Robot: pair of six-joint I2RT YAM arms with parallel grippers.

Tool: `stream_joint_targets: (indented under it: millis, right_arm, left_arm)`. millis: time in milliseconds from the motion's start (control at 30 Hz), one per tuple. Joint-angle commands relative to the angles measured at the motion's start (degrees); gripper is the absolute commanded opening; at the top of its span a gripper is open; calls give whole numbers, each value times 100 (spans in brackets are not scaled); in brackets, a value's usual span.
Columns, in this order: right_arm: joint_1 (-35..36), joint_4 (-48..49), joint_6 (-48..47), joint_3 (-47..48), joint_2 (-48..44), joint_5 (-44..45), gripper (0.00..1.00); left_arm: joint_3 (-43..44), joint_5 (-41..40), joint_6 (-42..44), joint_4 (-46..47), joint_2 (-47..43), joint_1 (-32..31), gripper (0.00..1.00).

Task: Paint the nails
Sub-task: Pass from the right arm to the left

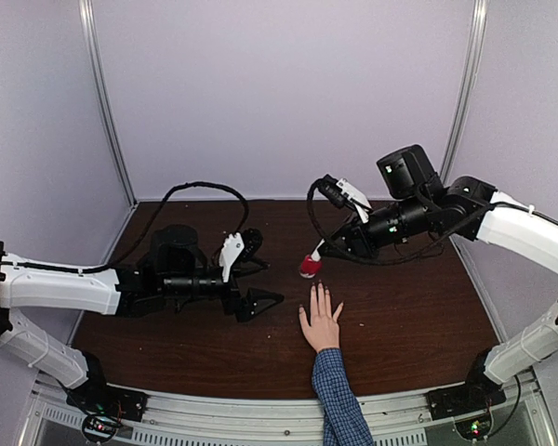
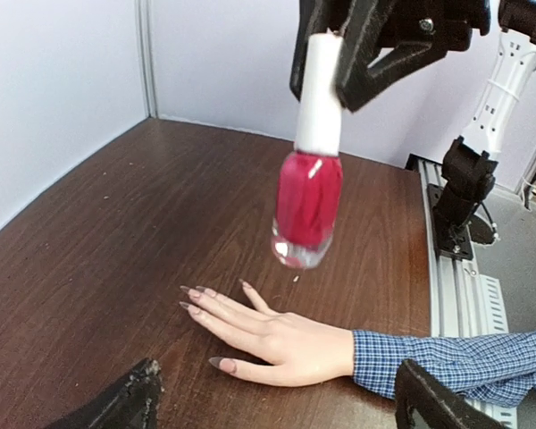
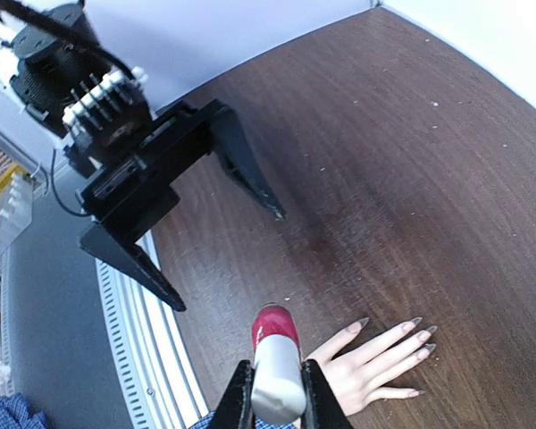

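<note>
Nails (image 2: 190,291), long, pointed, dark-tinted

Two pincers — left pincer (image 1: 260,276), right pincer (image 1: 318,249) — one polish bottle (image 1: 309,267), one hand (image 1: 321,321), five nails (image 2: 196,298).

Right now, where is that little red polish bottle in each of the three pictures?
Top external: red polish bottle at centre, beyond the hand's fingertips.
Left wrist: bottle upper centre, hanging above the hand.
Right wrist: bottle bottom centre, between the fingers.
Shared landmark: the hand.
</note>
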Motion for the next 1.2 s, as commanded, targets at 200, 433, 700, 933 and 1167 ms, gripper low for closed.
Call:
stream_joint_targets:
  millis: [200,433,700,933,1167]
  right_arm:
    - [555,-529,-602,324,-271,-414,5]
    - [696,-680,-745,435,-259,-330,5]
    - [767,-776,-766,514,-226,-143,4]
    - [796,-733,-728,518,-237,-69,4]
    - [830,-741,-698,575,-178,-47,4]
  left_arm:
    - [434,798,185,669,248,-413,80]
    - [667,1000,-115,815,546,-531,70]
    - [839,642,-165,809,749,-674,56]
    - [795,813,-233,976,792,-674,39]
    - [860,886,-322,888,830,-674,28]
